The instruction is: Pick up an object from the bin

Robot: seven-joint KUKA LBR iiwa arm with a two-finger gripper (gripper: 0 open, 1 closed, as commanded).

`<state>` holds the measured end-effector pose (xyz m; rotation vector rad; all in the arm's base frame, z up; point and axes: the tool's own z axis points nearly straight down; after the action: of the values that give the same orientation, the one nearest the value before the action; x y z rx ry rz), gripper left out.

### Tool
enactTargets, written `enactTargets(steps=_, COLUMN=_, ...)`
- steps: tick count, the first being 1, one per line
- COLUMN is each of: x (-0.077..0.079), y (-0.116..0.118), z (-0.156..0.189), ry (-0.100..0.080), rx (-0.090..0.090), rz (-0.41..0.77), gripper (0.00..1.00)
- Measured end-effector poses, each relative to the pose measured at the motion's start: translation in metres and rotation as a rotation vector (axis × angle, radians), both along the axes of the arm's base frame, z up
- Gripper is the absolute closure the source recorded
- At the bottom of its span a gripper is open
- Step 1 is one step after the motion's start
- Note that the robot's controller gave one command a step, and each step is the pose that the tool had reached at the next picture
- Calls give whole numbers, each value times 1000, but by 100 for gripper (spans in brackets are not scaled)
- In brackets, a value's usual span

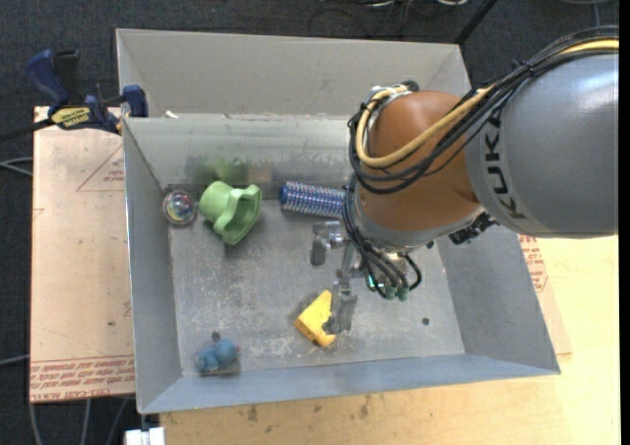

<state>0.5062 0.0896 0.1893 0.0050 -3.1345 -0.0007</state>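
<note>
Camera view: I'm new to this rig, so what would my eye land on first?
The big grey arm with its orange cover dominates, coming in from the right. Its tool hangs close beside a yellow wedge near the front wall of the bin; whether they touch is unclear. Next come the green cup and the blue coil by the back wall.
</note>
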Motion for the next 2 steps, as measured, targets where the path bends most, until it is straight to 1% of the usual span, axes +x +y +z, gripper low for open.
enactTargets(steps=1, x=0, y=-24, z=-116, ry=-2, rx=3, rz=601, gripper=0)
enactTargets(steps=2, x=1, y=-24, z=-114, ry=-7, rx=3, rz=600, gripper=100)
